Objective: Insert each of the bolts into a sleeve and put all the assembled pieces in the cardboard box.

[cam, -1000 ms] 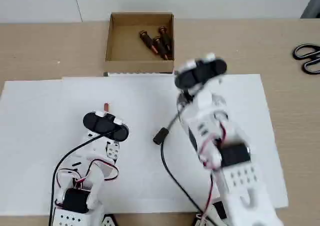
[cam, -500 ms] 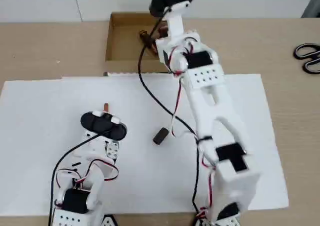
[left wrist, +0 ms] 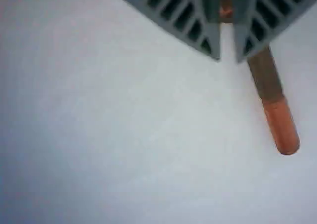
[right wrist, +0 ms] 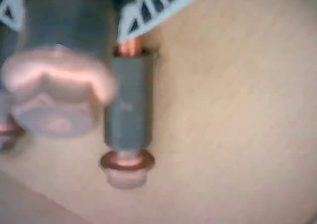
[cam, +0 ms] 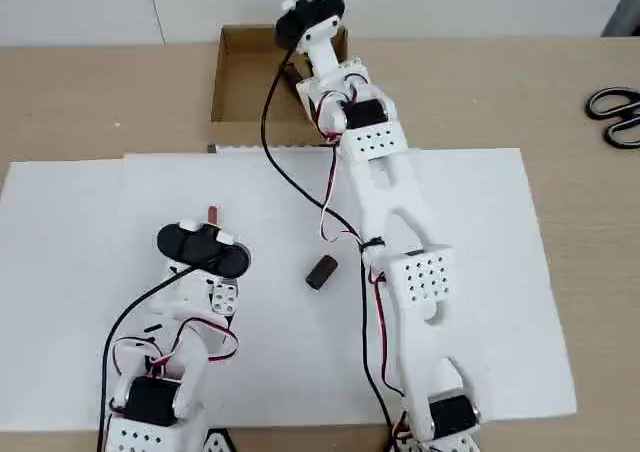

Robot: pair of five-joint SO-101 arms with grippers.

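My left gripper (left wrist: 226,45) is empty above a copper bolt (left wrist: 273,112), whose bare shank sticks out past the fingertips on the white paper. From above, that bolt (cam: 212,213) peeks out ahead of the left arm at the lower left. A loose black sleeve (cam: 321,271) lies on the paper between the arms. My right arm (cam: 370,142) stretches over the cardboard box (cam: 228,92). Its gripper (right wrist: 69,26) is shut on an assembled bolt and sleeve (right wrist: 54,90), held just above the box floor. Another assembled piece (right wrist: 128,120) lies on the floor beside it.
A large white paper sheet (cam: 80,232) covers the wooden table in front of the box. Black scissors (cam: 615,112) lie at the far right edge. The right arm's cable (cam: 290,177) trails across the paper near the loose sleeve.
The right arm has swung from over the paper up to the cardboard box and stretched out over it. The left arm has barely shifted, still above the bolt.
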